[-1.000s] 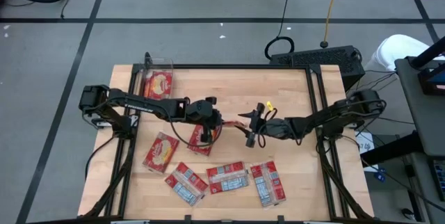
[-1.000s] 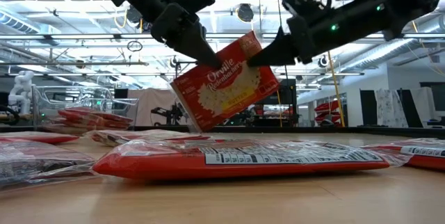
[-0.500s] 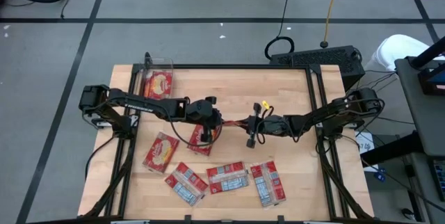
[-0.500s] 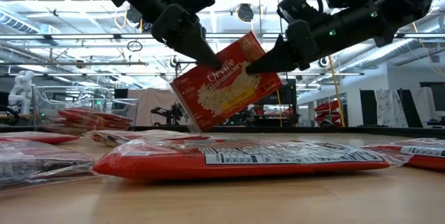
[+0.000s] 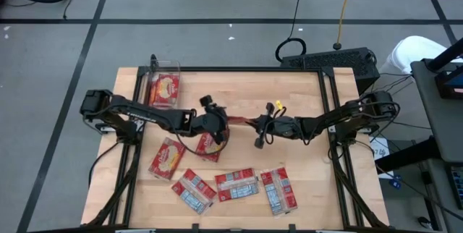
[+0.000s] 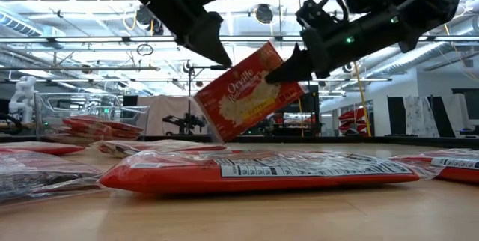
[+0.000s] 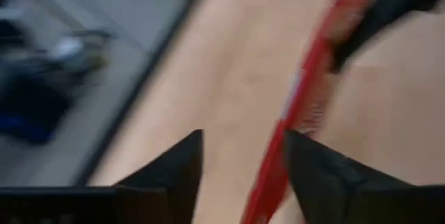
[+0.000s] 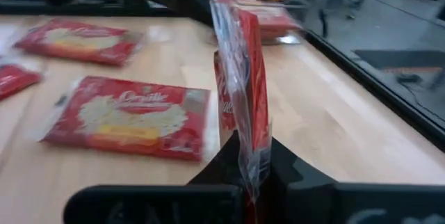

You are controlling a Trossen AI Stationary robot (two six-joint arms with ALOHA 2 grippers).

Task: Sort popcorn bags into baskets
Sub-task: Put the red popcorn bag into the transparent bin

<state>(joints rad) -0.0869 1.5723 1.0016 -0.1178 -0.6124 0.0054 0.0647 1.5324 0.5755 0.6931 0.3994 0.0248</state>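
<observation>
Your clear basket (image 5: 163, 86) at the tabletop's (image 5: 289, 92) far left corner holds popcorn packets. Since a second ago, your left pincer (image 6: 217, 52) has spread open and let go; your right pincer (image 6: 278, 72) has clamped the lifted bag (image 6: 247, 93), which hangs tilted above the tabletop between both pincers.

Red popcorn bag (image 7: 300, 123) edge-on between spread fingers (image 7: 170, 172), above table (image 7: 229, 64)
</observation>
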